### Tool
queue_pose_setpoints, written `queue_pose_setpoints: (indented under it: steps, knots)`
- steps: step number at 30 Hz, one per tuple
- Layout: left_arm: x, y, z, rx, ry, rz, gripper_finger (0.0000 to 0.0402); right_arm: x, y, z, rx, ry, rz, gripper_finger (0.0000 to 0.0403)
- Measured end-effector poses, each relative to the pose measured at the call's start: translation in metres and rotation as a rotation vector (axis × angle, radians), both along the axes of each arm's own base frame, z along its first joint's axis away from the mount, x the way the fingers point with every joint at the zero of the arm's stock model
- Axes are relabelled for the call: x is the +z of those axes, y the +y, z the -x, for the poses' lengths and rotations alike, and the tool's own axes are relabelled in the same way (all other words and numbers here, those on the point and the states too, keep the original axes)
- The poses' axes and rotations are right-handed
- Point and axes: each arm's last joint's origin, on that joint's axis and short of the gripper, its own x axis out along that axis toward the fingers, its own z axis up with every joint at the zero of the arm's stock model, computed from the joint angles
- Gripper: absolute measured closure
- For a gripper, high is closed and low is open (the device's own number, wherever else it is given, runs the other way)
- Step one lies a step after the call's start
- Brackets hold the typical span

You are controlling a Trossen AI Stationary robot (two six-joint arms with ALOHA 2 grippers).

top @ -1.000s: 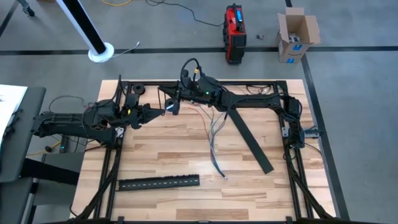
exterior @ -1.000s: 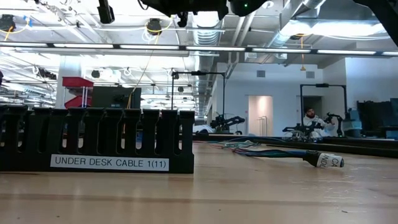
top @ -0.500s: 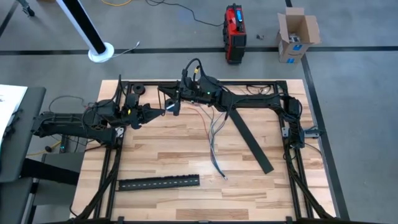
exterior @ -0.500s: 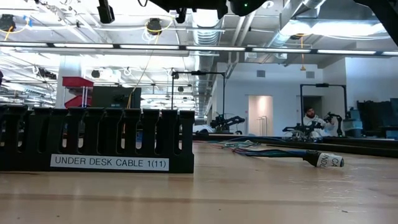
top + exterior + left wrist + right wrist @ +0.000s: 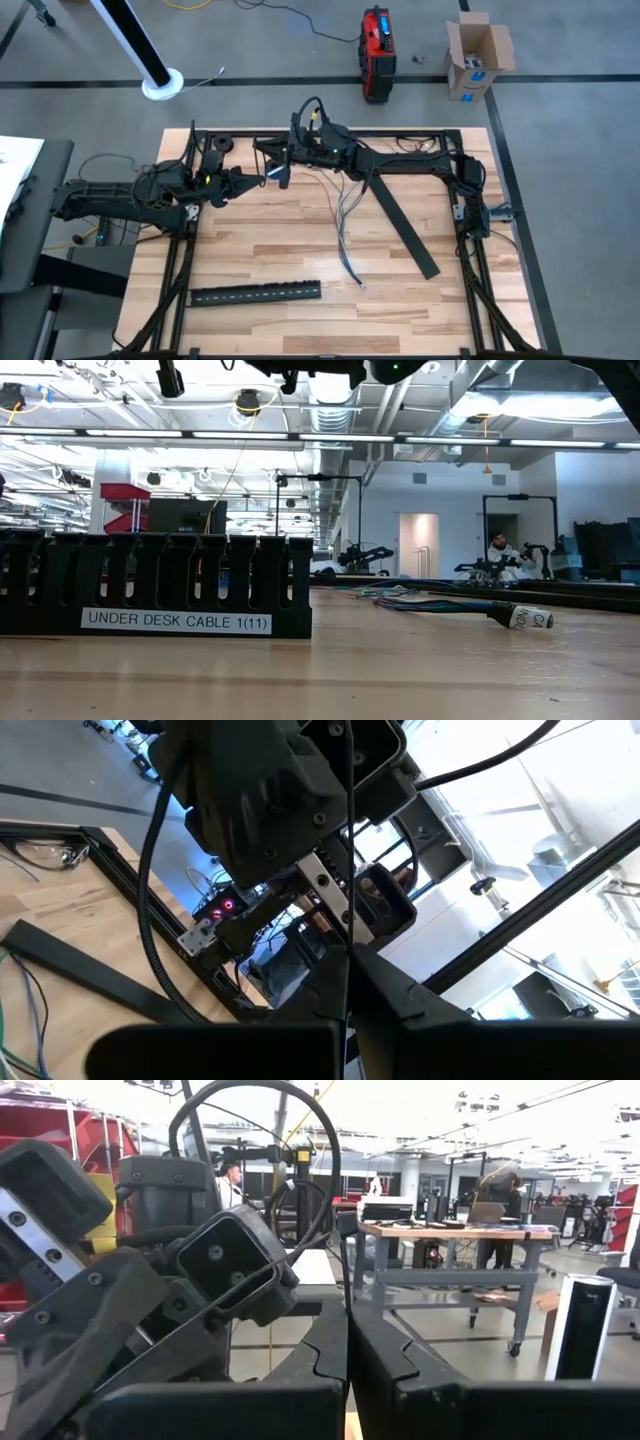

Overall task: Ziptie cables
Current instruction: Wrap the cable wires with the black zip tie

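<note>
High view: the left gripper [image 5: 262,179] and the right gripper [image 5: 270,166] meet tip to tip above the far part of the wooden table [image 5: 280,250], left of the cables [image 5: 345,220], which lie loose on the table beside a long black strip [image 5: 405,225]; a second slotted strip [image 5: 255,293] lies nearer the table's front edge. Low view: the cables [image 5: 420,603] lie flat behind the labelled strip [image 5: 155,600]. Left wrist view: the left gripper [image 5: 348,982] has its fingers pressed together on a thin dark strand. Right wrist view: the right gripper [image 5: 347,1342] likewise has its fingers pressed together.
</note>
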Motion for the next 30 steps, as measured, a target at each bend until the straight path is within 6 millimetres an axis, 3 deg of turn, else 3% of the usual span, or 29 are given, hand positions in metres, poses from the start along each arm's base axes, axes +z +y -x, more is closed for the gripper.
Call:
queue_pose_setpoints:
  steps: [14, 30]
  knots:
    - [0.0, 0.0, 0.0, 0.0, -0.002, 0.002, 0.0401, -0.001, 0.0, 0.0, 0.009, 0.008, 0.01, 0.0403]
    - [0.002, -0.001, 0.0, -0.025, -0.029, 0.034, 0.0401, -0.001, 0.012, -0.002, 0.006, 0.029, 0.225, 0.0403]
